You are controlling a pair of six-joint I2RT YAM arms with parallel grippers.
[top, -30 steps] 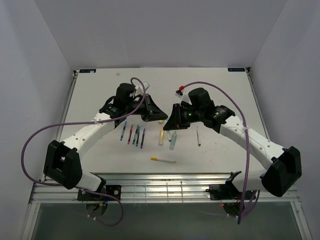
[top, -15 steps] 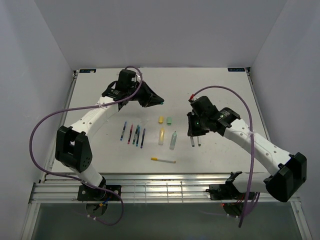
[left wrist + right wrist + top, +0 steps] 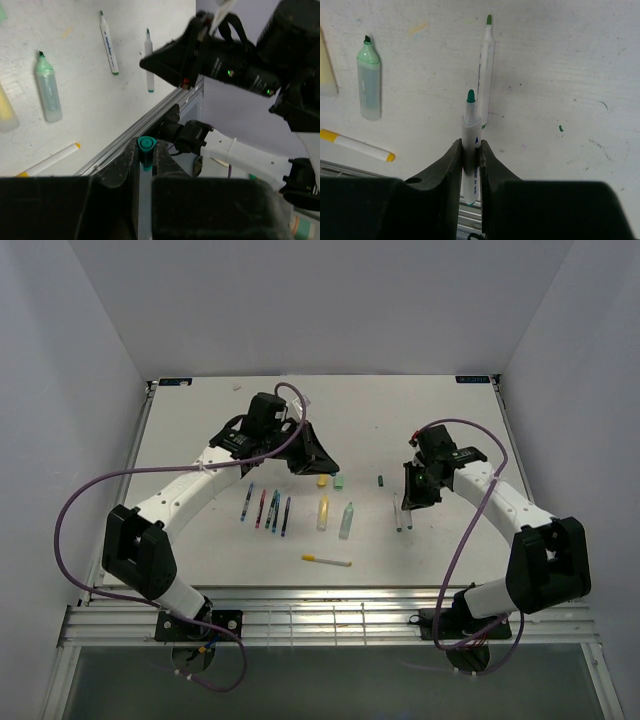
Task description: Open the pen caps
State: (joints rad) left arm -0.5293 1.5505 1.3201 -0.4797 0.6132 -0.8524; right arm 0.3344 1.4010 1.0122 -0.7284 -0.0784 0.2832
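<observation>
On white pen (image 3: pixel 471 127) barrel: blue print; illegible, apparently.

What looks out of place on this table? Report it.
Three loose caps lie scattered apart from their pens: a yellow cap, a pale-green cap and a small dark-green cap. The left tool pinches a teal cap, and the right tool grips a white pen with its green tip bare.
</observation>
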